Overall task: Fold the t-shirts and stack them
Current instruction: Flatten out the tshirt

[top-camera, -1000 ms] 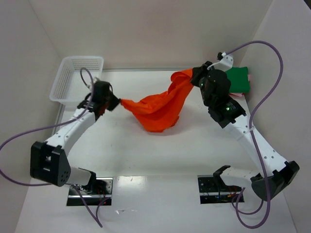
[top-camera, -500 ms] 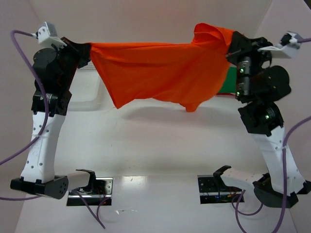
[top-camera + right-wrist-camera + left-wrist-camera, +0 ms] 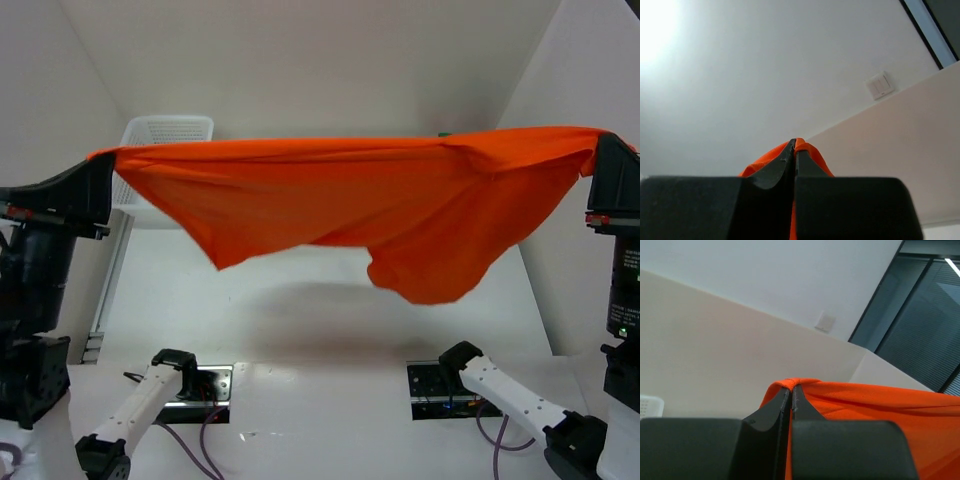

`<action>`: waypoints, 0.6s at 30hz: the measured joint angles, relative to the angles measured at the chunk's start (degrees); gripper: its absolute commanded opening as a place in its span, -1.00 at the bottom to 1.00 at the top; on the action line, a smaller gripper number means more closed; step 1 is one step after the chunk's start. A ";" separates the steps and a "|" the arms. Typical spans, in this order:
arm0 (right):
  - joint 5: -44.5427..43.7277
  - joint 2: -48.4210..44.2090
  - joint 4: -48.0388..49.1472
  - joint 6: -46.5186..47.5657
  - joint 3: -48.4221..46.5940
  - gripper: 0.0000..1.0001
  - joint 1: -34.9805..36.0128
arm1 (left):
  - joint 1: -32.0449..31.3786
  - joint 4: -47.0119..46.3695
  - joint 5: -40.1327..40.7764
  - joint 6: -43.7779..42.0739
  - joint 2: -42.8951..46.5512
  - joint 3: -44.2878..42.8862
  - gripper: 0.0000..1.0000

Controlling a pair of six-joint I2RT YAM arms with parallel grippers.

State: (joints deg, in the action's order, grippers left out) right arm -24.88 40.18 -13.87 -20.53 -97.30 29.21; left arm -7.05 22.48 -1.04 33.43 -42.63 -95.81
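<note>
The bright orange t-shirt [image 3: 350,200] hangs stretched wide in the air between both grippers, high above the table, its lower edge drooping at centre right. My left gripper [image 3: 100,170] is shut on its left end; the left wrist view shows the jaws pinched on orange cloth [image 3: 850,400]. My right gripper [image 3: 600,160] is shut on its right end; the right wrist view shows orange cloth [image 3: 812,152] at the tips. The green, red and pale pink folded shirts are hidden behind the orange cloth.
A white mesh basket [image 3: 165,130] stands at the back left of the table, partly hidden by the shirt. White walls close in the table on the left, back and right. The arm bases [image 3: 190,385] sit at the near edge.
Both grippers rose and spread far apart, pulling the orange shirt from a loose bunch held between them into a wide taut sheet held high. The green shirt at back right is now covered.
</note>
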 measured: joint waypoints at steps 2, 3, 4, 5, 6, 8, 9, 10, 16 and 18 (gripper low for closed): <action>0.13 1.09 -0.90 0.00 -0.81 -1.00 0.00 | 0.00 -0.02 -0.11 -0.07 0.59 -0.63 -1.00; -0.28 2.10 -1.18 0.09 -1.05 -1.00 0.00 | 0.00 -0.15 -0.02 -0.11 0.24 -0.68 -1.00; -0.98 3.15 -1.18 0.24 -1.07 -1.00 0.00 | 0.00 -0.26 0.17 -0.13 -0.37 -0.09 -1.00; -1.77 4.37 -0.90 0.42 -0.55 -1.00 -0.02 | 0.00 -0.79 0.50 -0.17 -1.14 1.14 -1.00; -2.80 5.40 -0.28 0.52 0.85 -1.00 -0.02 | 0.00 -1.33 0.94 -0.20 -2.14 2.82 -1.00; -5.07 7.48 1.07 0.48 5.46 -1.00 -0.02 | 0.02 -2.49 1.73 -0.17 -5.18 6.88 -1.00; -6.14 8.44 1.68 0.44 8.20 -1.00 -0.07 | 0.07 -3.45 1.95 -0.15 -7.19 9.27 -1.00; -7.32 9.75 1.97 0.28 11.39 -1.00 -0.13 | 0.13 -4.59 2.23 -0.02 -9.57 12.28 -1.00; -10.97 17.09 7.76 -3.17 33.62 -1.00 -0.50 | 0.22 -8.46 2.51 1.62 -23.96 29.44 -1.00; -11.63 19.61 8.92 -5.16 39.71 -1.00 -0.90 | 0.22 -9.38 2.84 2.82 -26.23 35.12 -1.00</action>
State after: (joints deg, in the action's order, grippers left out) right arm -36.51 59.79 -4.95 -25.69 -57.58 28.32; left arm -6.83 13.10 1.80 36.25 -68.86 -60.69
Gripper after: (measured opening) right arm 0.004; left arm 0.010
